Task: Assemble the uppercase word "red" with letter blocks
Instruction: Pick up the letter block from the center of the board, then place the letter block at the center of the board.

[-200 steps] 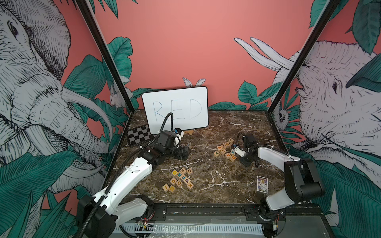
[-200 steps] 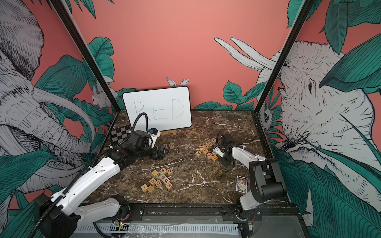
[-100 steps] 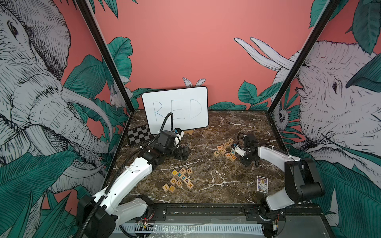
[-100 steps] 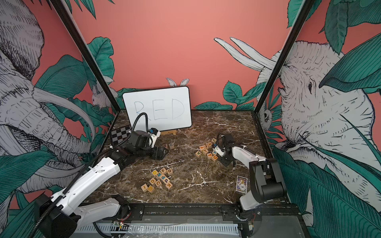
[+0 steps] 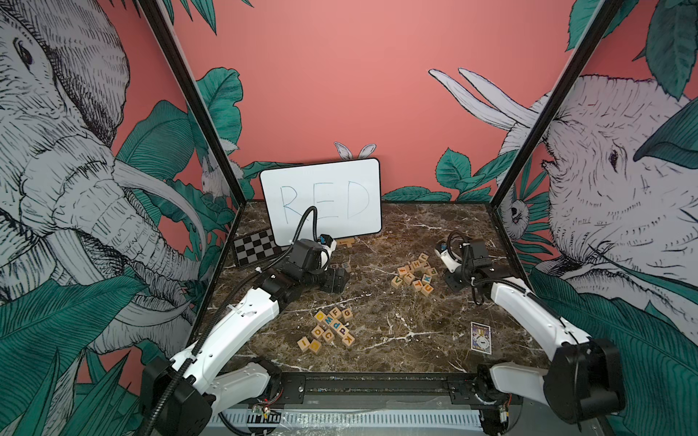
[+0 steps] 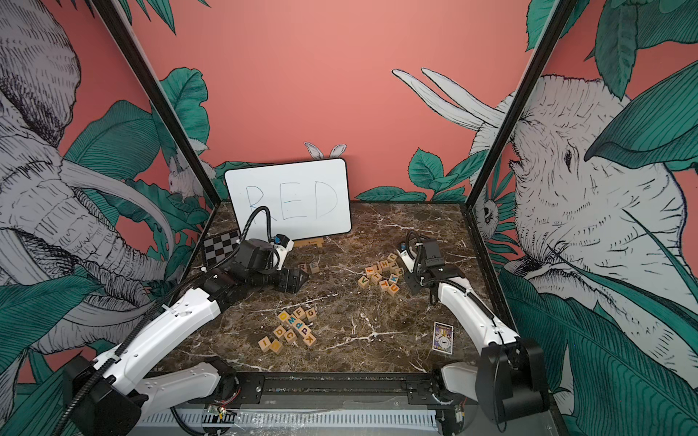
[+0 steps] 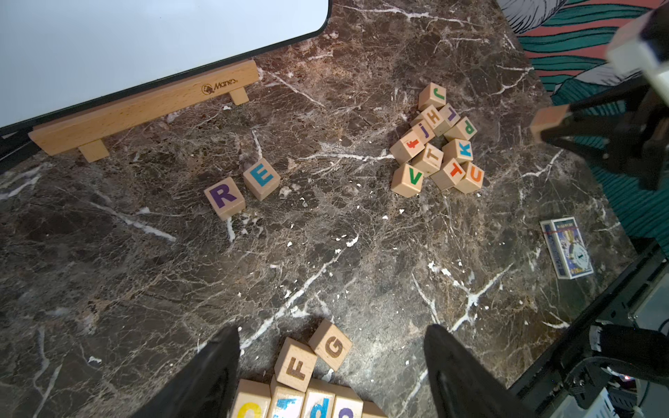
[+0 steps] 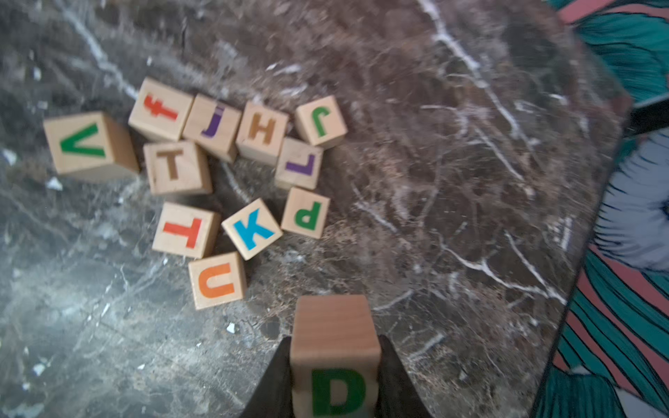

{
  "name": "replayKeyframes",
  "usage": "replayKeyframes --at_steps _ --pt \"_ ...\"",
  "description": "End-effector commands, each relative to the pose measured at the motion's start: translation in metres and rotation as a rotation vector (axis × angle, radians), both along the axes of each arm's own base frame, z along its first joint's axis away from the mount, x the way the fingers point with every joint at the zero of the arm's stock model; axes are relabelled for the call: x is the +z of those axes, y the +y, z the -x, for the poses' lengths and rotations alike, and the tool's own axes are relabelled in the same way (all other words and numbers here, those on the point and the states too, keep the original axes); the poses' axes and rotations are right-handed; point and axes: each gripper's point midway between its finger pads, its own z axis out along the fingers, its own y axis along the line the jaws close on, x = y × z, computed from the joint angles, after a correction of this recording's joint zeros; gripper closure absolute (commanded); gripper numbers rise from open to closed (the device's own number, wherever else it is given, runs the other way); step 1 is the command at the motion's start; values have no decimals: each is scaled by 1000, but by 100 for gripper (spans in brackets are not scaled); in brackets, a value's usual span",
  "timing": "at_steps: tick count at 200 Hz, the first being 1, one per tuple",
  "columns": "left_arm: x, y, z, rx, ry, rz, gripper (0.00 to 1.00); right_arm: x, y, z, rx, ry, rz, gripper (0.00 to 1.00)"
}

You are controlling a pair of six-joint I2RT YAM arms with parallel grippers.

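Blocks, both top views: R block (image 5: 335, 266), E block (image 5: 344, 265) side by side before whiteboard (image 5: 340, 181), R partly behind left gripper (image 5: 336, 282). Right gripper (image 5: 451, 281) load too small to tell.
Left wrist: left fingers (image 7: 217, 369) parted, empty; R, E just beside each other.
Right wrist: right fingers (image 8: 394, 376) clamped on D block (image 8: 335, 336), near loose pile (image 8: 217, 173); D's lower edge cut off.

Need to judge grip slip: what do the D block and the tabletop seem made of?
D block: light matte wood, visible grain, green printed letter. Tabletop: looks like brown marble with white veins, possibly a printed laminate.
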Motion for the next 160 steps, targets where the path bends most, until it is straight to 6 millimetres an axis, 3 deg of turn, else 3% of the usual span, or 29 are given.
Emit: replayKeyframes --at_steps 1,33,72,112,160 --pt "-2 8 0 28 3 -33 18 42 -17 -16 -259 -110 -95 100" --pt "-5 11 -1 42 19 -61 18 66 -14 -6 -384 -52 -214 100" --pt "-5 15 -3 57 16 -83 18 86 15 3 -398 -93 -407 100" --pt "-3 22 -5 87 0 -104 16 86 74 2 -325 -64 -430 100" --pt "3 25 -8 103 -23 -74 16 52 162 -13 -236 18 -347 100"
